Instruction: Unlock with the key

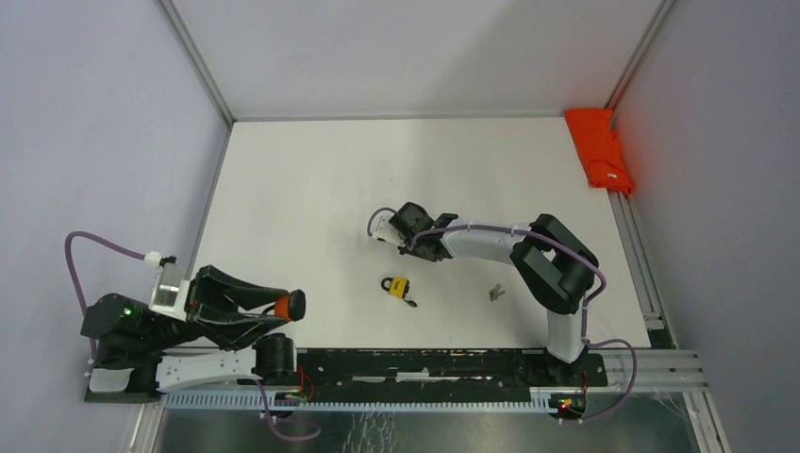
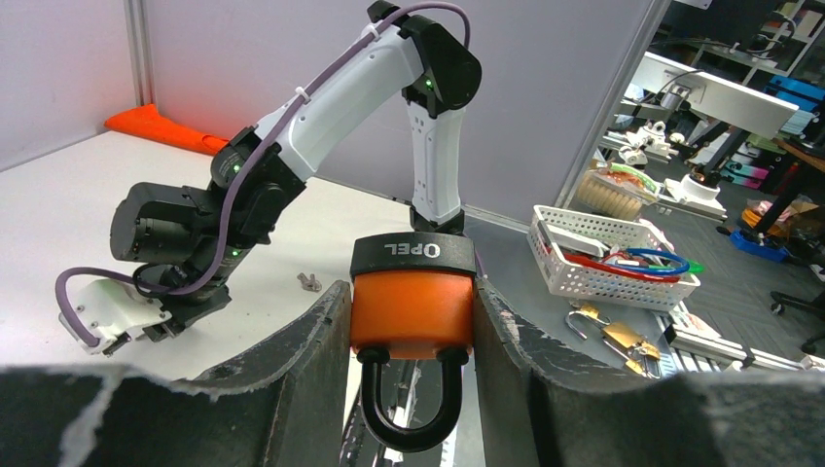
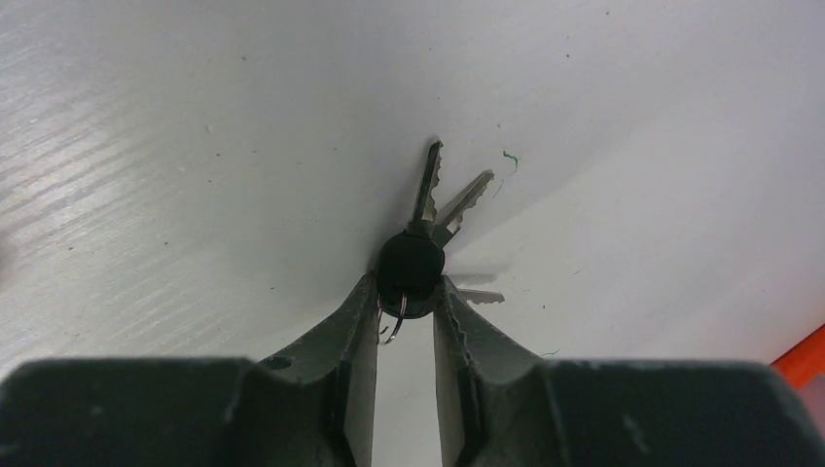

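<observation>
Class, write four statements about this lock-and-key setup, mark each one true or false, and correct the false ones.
1. The left gripper holds an orange padlock. True.
2. The yellow padlock is held in the right gripper. False: it lies loose on the table.
3. The black head of the key bunch sits between the right gripper's fingers. True.
4. The red cloth lies at the table's near left corner. False: it is at the far right corner.
</observation>
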Controlling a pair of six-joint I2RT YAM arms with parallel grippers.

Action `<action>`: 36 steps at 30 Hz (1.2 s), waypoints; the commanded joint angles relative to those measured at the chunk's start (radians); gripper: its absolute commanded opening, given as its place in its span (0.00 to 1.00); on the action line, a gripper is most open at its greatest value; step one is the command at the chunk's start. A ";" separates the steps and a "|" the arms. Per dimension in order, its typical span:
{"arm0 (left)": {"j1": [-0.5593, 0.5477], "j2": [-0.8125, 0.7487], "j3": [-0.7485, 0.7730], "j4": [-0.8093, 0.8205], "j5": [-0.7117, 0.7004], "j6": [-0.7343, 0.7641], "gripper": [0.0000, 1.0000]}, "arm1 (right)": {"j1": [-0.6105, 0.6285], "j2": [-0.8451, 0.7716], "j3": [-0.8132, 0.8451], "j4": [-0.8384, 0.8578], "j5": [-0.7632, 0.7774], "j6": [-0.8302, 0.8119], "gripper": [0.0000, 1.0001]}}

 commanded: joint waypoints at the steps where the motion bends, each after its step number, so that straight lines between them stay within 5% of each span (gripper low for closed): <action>1: -0.005 -0.009 0.029 0.048 -0.014 -0.006 0.02 | -0.023 0.005 0.019 0.007 -0.030 0.038 0.25; 11: -0.005 -0.009 0.026 0.047 -0.012 -0.008 0.02 | -0.137 -0.104 -0.019 0.091 -0.218 0.161 0.00; 33: -0.005 -0.009 0.011 0.027 -0.038 -0.007 0.02 | -0.360 -0.252 -0.137 0.291 -0.839 0.392 0.00; 36: -0.006 -0.009 0.008 0.024 -0.049 -0.007 0.02 | -0.366 -0.250 -0.137 0.292 -0.824 0.395 0.00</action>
